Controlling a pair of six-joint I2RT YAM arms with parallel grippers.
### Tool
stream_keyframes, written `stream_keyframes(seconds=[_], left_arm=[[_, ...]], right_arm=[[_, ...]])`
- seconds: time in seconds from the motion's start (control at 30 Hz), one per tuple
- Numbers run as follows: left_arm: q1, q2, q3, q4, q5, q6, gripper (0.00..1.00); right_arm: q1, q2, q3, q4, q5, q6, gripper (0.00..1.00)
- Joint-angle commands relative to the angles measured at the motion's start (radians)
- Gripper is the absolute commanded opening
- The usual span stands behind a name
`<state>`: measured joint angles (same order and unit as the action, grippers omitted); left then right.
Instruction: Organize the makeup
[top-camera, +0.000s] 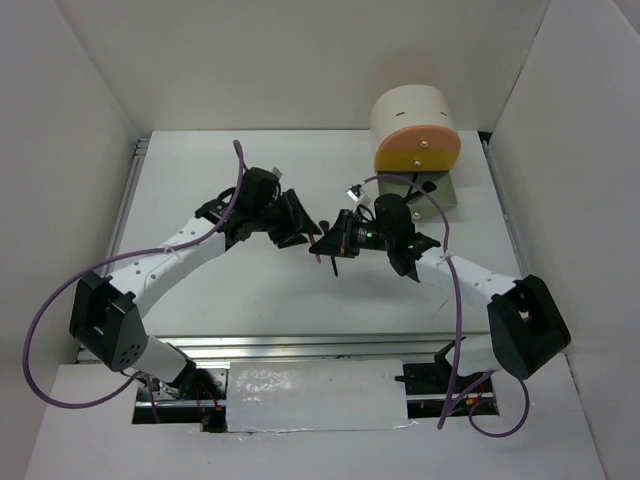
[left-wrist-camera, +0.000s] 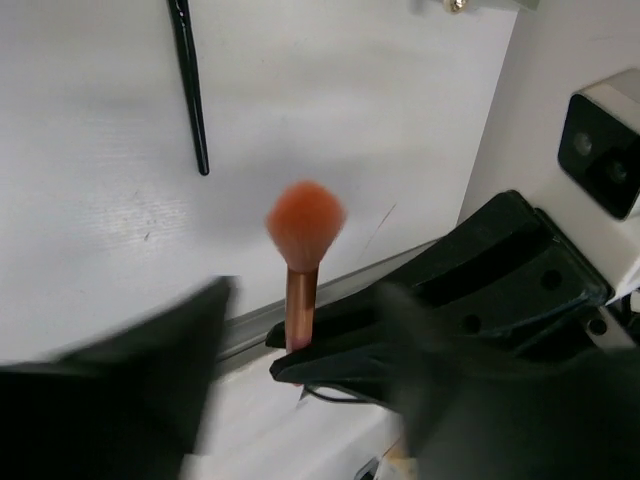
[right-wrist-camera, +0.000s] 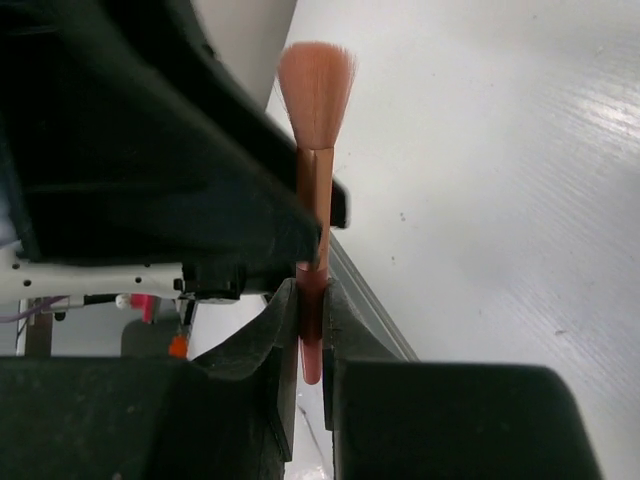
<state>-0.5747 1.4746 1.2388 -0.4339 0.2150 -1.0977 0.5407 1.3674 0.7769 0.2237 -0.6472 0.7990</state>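
Pinching the coral brush (right-wrist-camera: 315, 190) by its handle, the right gripper (right-wrist-camera: 310, 305) holds it aloft, left of the drawer box (top-camera: 410, 115), bristles outward; the left gripper (left-wrist-camera: 308, 310) keeps jaws apart around it.

The brush (right-wrist-camera: 315, 190) stands in the right tool (right-wrist-camera: 310, 305), left tool (top-camera: 298, 230) just beside, box (top-camera: 414, 135) behind both.

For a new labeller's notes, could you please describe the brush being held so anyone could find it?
Near the middle of the table, in front of the cream box, the right gripper pinches a brush by its handle. Unlike the thin black stick lying on the table, it is coral with a fluffy head.
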Motion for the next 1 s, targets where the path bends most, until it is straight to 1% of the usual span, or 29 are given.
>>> stream_keyframes(seconds=[0.0,0.03,0.07,0.13,0.17,0.2,0.23,0.27,0.3,0.33,0.4,0.43,0.47,0.53,0.57,0.63,0.77,0.8,0.93,0.97], left_arm=[[-0.013,-0.027,0.048,0.015,0.028,-0.005,0.82],[-0.013,-0.027,0.065,0.001,0.000,-0.001,0.99],[-0.011,-0.020,0.112,-0.034,-0.023,0.002,0.99],[-0.011,-0.008,0.184,-0.071,-0.083,0.013,0.99],[-0.013,0.009,0.271,-0.122,-0.106,0.028,0.99],[-0.011,0.019,0.316,-0.153,-0.132,0.036,0.99],[-0.011,0.027,0.364,-0.187,-0.191,0.044,0.99],[-0.011,0.047,0.446,-0.262,-0.210,0.058,0.99],[-0.011,0.053,0.477,-0.294,-0.251,0.065,1.00],[-0.013,0.062,0.502,-0.319,-0.294,0.082,0.99],[-0.011,0.061,0.521,-0.353,-0.312,0.101,0.99],[-0.013,0.059,0.505,-0.358,-0.315,0.117,0.99],[-0.011,0.055,0.490,-0.359,-0.312,0.122,0.99],[-0.011,0.037,0.427,-0.350,-0.302,0.134,0.99],[-0.013,0.029,0.403,-0.342,-0.287,0.136,1.00],[-0.011,-0.002,0.343,-0.301,-0.267,0.142,0.99],[-0.011,-0.016,0.323,-0.298,-0.249,0.170,0.99],[-0.011,-0.004,0.333,-0.311,-0.246,0.186,0.99],[-0.013,0.029,0.343,-0.327,-0.224,0.217,0.99],[-0.014,0.035,0.341,-0.328,-0.224,0.220,0.99]], right_arm=[[0.007,0.007,0.025,0.095,-0.006,0.022,0.01],[0.008,0.010,0.027,0.071,0.004,0.026,0.00],[0.008,0.018,0.033,0.053,0.023,0.040,0.00],[0.004,0.019,0.041,-0.027,0.107,0.063,0.00],[0.002,0.004,0.047,-0.053,0.147,0.080,0.00],[-0.001,-0.007,0.051,-0.091,0.200,0.119,0.00],[-0.002,-0.020,0.059,-0.178,0.325,0.138,0.00],[-0.004,-0.046,0.085,-0.223,0.395,0.158,0.00],[-0.007,-0.057,0.103,-0.338,0.465,0.196,0.00],[-0.015,-0.066,0.122,-0.392,0.604,0.212,0.00],[-0.022,-0.079,0.191,-0.511,0.735,0.233,0.00],[-0.051,-0.068,0.214,-0.549,0.835,0.236,0.00],[-0.068,-0.056,0.264,-0.581,0.865,0.244,0.00],[-0.131,-0.007,0.338,-0.664,0.868,0.255,0.00],[-0.198,0.010,0.358,-0.687,0.860,0.256,0.00],[-0.278,0.053,0.412,-0.745,0.857,0.269,0.00],[-0.366,0.120,0.485,-0.760,0.848,0.258,0.00],[-0.378,0.162,0.528,-0.767,0.844,0.252,0.00],[-0.419,0.237,0.591,-0.764,0.834,0.224,0.00],[-0.426,0.249,0.599,-0.750,0.828,0.221,0.02]])
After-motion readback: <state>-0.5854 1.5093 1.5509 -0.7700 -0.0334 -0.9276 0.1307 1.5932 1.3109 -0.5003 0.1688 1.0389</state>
